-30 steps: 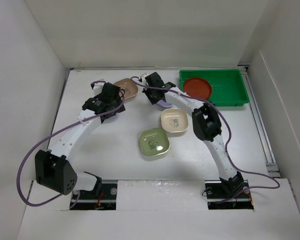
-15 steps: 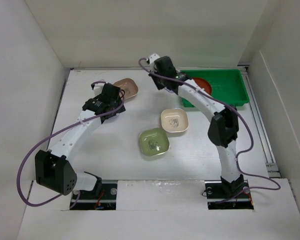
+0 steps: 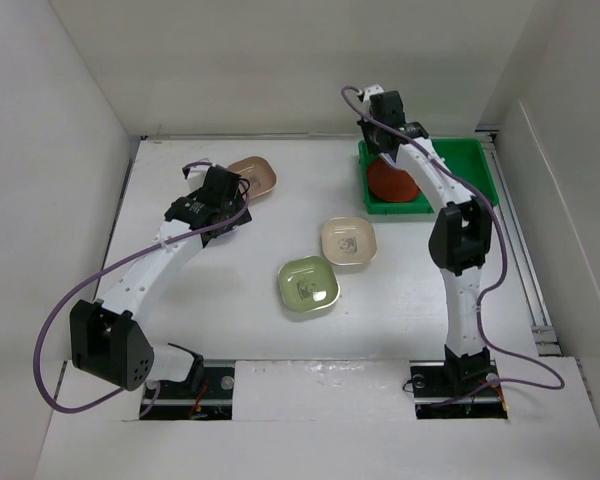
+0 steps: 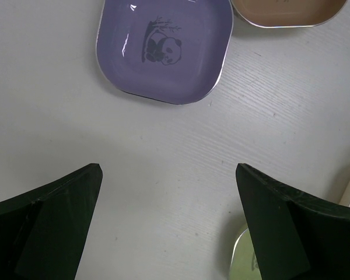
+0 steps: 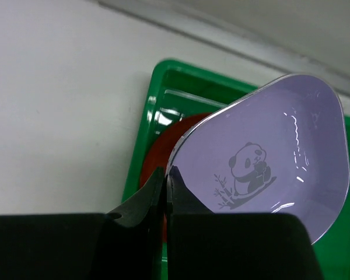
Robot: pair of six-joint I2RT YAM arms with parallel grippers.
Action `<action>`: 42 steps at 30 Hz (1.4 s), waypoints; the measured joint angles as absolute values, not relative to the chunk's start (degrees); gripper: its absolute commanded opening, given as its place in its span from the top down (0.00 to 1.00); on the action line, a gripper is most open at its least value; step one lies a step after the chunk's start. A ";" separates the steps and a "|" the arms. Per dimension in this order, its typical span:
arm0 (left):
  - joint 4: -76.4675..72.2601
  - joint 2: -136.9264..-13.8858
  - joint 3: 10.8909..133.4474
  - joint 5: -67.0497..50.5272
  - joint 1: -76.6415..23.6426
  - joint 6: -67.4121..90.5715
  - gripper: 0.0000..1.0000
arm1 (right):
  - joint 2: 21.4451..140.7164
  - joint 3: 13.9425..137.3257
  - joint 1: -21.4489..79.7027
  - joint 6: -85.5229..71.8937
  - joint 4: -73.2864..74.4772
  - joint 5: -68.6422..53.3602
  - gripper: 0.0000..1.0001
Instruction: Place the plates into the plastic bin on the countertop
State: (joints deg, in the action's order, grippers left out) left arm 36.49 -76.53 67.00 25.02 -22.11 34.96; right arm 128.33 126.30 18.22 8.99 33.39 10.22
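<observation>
The right pincer [image 5: 165, 175] pinches a lilac plate [image 5: 268, 169] by its rim above the green bin [image 5: 156, 87] and its red plate [image 5: 160, 146]. The left pincer [image 4: 168, 170] hangs spread wide over the surface [image 4: 46, 116], near a second lilac plate [image 4: 163, 49] and a tan plate [image 4: 286, 11].

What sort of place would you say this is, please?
Probably a robotics test cell, not a kitchen: two arms bolted to a white table, plain white walls around it, and only small plates and a green bin.
</observation>
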 measured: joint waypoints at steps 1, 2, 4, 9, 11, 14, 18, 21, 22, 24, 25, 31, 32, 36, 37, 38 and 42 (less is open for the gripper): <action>36.45 -76.53 67.00 25.02 -22.11 34.98 0.00 | 129.56 125.80 17.93 8.88 33.87 10.09 1.00; 36.45 -76.53 67.00 24.99 -22.11 34.98 0.00 | 130.65 125.45 17.82 8.75 34.50 10.09 1.00; 36.42 -76.53 67.00 24.97 -22.11 34.96 0.00 | 132.16 124.81 17.78 8.29 35.22 9.82 1.00; 36.25 -76.53 66.74 24.88 -22.11 34.96 0.00 | 132.86 124.09 17.80 6.13 35.90 10.04 0.31; 36.23 -76.53 66.54 24.86 -22.11 34.96 0.00 | 132.68 123.66 17.78 5.93 35.44 10.13 0.26; 36.27 -76.53 66.28 24.86 -22.11 34.81 0.00 | 130.13 119.66 18.11 5.32 34.96 11.03 0.09; 36.25 -76.53 66.24 24.84 -22.11 34.72 0.00 | 121.89 111.53 20.01 4.54 34.26 12.40 0.00; 36.25 -76.53 66.24 24.88 -22.11 34.72 0.00 | 112.86 104.31 23.79 2.50 32.77 12.23 0.00; 36.23 -76.53 66.24 24.88 -22.11 34.72 0.00 | 109.84 101.56 25.52 1.63 31.62 12.27 0.00; 36.25 -76.53 66.24 24.91 -22.11 34.72 0.00 | 104.29 96.29 30.22 -0.36 30.37 12.43 0.00; 36.23 -76.53 66.24 24.88 -22.11 34.72 0.00 | 102.41 94.00 32.80 -1.45 29.34 12.82 0.04; 36.23 -76.53 66.24 24.91 -22.11 34.74 0.00 | 101.93 82.32 43.83 -12.05 25.65 14.70 0.15; 36.25 -76.47 66.24 24.88 -22.11 34.72 0.00 | 102.89 80.77 44.23 -13.85 25.45 14.79 0.17; 36.25 -75.88 66.24 24.91 -22.11 34.72 0.00 | 107.68 78.70 44.31 -19.40 25.21 16.32 0.23; 36.23 -75.61 66.24 24.91 -22.11 34.74 0.00 | 108.77 78.70 44.23 -20.21 24.80 16.69 0.24; 36.25 -75.40 66.24 24.91 -22.11 34.74 0.00 | 109.82 78.81 44.18 -20.95 24.56 17.04 0.24; 36.16 -74.83 66.24 24.91 -22.11 34.70 0.00 | 114.02 80.86 44.05 -22.96 23.90 17.08 0.34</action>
